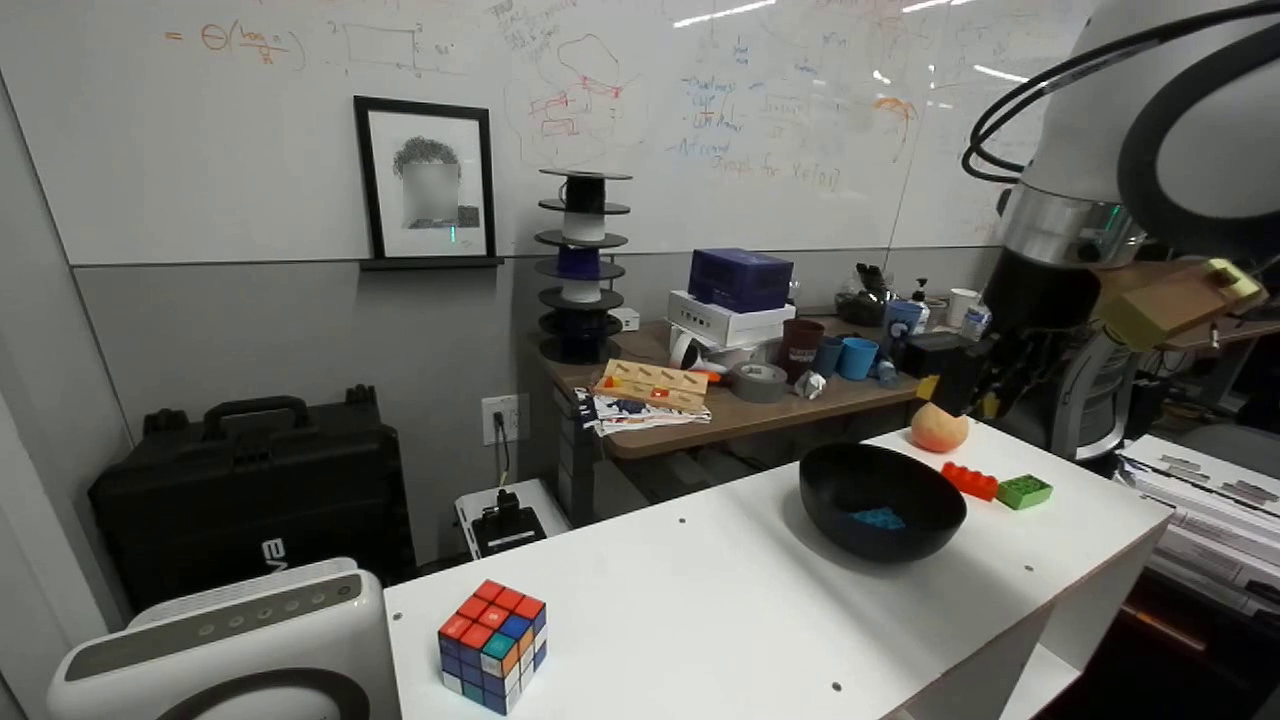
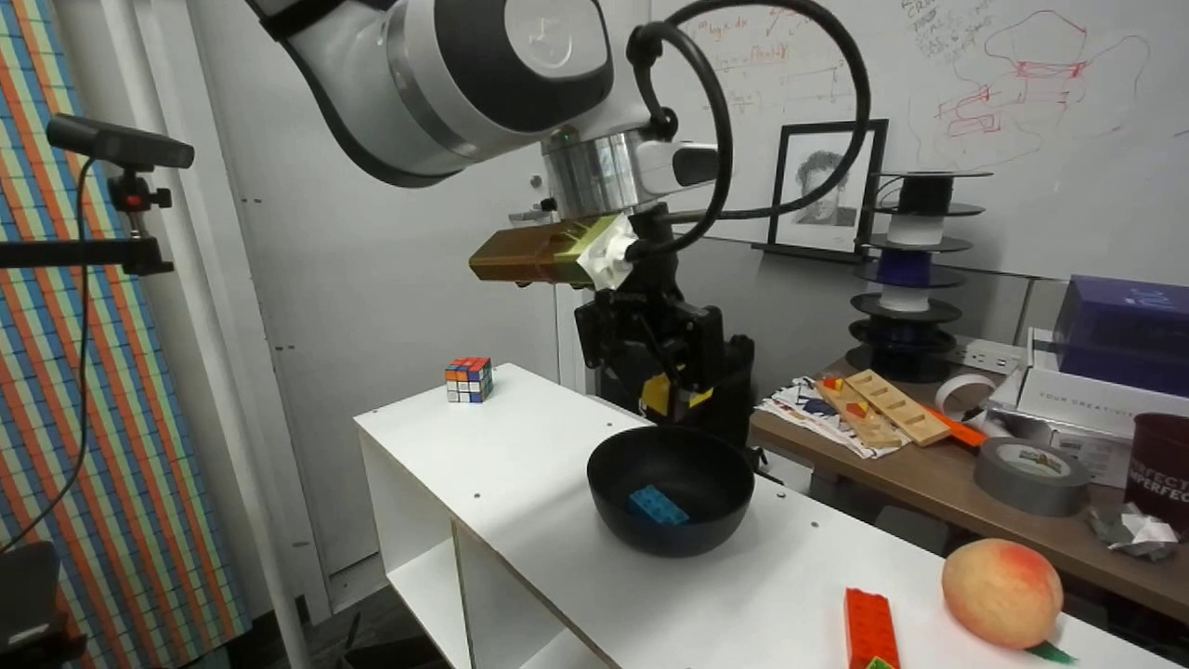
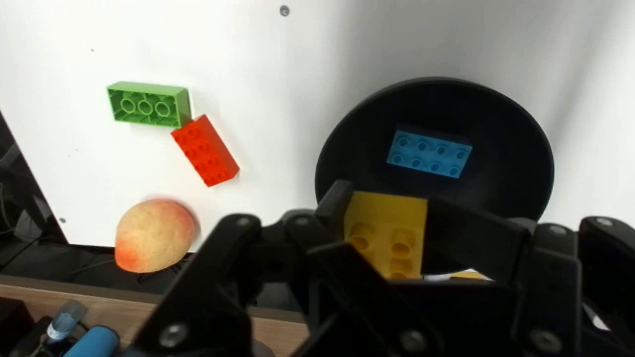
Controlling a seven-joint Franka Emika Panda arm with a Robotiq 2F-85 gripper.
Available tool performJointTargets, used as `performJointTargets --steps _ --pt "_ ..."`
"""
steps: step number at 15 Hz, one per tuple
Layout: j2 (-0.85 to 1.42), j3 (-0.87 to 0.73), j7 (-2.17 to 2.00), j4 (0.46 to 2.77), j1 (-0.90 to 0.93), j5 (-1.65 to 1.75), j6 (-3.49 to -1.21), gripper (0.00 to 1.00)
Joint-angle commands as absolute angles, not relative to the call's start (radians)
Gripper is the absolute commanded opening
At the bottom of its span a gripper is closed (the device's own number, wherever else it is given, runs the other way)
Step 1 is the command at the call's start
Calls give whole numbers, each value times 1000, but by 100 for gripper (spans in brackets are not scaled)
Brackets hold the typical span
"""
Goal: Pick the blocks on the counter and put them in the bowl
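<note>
My gripper (image 3: 386, 213) is shut on the yellow block (image 3: 389, 233), held in the air above the counter (image 2: 529, 446). In the wrist view it overlaps the lower edge of the black bowl (image 3: 342, 148); the yellow block also shows in an exterior view (image 2: 661, 395) above the bowl (image 2: 608, 502). The blue block (image 3: 429, 153) lies inside the bowl. The red block (image 3: 207, 151) lies studs up on the counter, its corner at the green block (image 3: 149, 105), which shows its hollow underside. In an exterior view the green block (image 2: 881, 663) is mostly cut off.
A peach-like orange ball (image 1: 939, 428) sits near the red block at the counter's edge. A puzzle cube (image 1: 493, 645) stands at the counter's far end from the blocks. A brown desk (image 1: 660, 440) with tape, cups and boxes stands behind the counter.
</note>
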State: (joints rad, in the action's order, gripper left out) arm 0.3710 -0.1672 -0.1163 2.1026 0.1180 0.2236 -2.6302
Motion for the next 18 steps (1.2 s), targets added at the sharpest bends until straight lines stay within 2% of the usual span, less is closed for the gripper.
performJointTargets --steps 1,3,4,6,9,14,18 --pt "402 -68 -79 2061 39 98 -2712 24" --pt "417 -34 -62 2053 20 52 -2788 25" --pt "421 -15 -48 2051 16 38 -2818 67" --pt "434 8 -28 2043 8 26 -2859 73" --pt "433 46 0 2044 -7 -1 -2876 97" --pt "327 -18 -52 2111 16 36 -2882 100" --pt "144 -47 -34 2203 -21 21 -2712 100"
